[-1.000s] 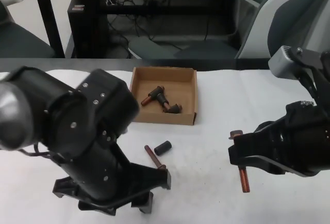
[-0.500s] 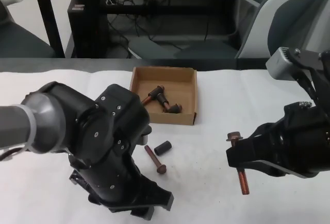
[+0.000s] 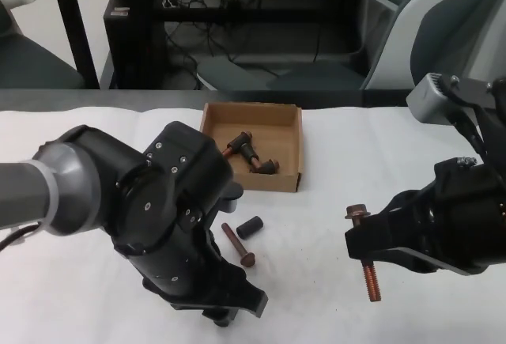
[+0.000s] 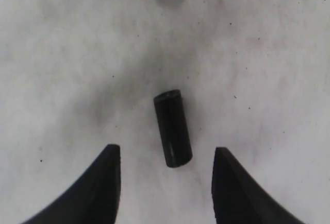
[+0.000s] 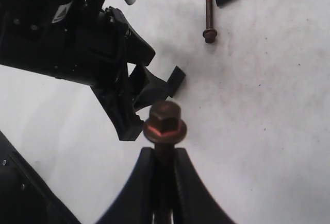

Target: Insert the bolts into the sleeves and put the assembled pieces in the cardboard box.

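Several assembled pieces [image 3: 251,154] in cardboard box [image 3: 253,180], right gripper [image 5: 164,157] clamping bolt [image 5: 164,122]

The left arm [image 3: 158,217] wears a black shell dotted with small pale screw heads; a smooth grey link [image 3: 28,190] joins it at the left. The left gripper [image 4: 165,152] has two matte black fingers [image 4: 105,183] — broad at the base, curving in to blunt tips. The right arm [image 3: 462,209] is black too, with a light grey block [image 3: 431,97] on its far side and thin black cables beside it. The right gripper [image 5: 162,154] has slim, smooth black fingers [image 5: 144,183].
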Tool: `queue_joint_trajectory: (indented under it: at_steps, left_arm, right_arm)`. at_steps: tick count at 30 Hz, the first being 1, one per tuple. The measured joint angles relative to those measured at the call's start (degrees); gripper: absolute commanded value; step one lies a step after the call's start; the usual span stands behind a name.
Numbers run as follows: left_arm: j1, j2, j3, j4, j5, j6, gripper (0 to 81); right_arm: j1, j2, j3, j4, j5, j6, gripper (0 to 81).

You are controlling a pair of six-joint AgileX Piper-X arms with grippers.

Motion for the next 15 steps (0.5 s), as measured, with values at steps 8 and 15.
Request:
queue_joint_trajectory:
  at_steps: [8, 15]
  left_arm:
    - [0.0, 4.5, -3.7, 3.2, 0.9, 0.0, 53.9]
    - [0.0, 10.1, -9.1, 5.9, 0.0, -1.1, 53.9]
  right_arm:
    - [0.0, 0.0, 0.0, 0.0, 0.0, 0.0, 0.6]
    - [0.0, 0.0, 0.0, 0.0, 0.0, 0.0, 0.6]
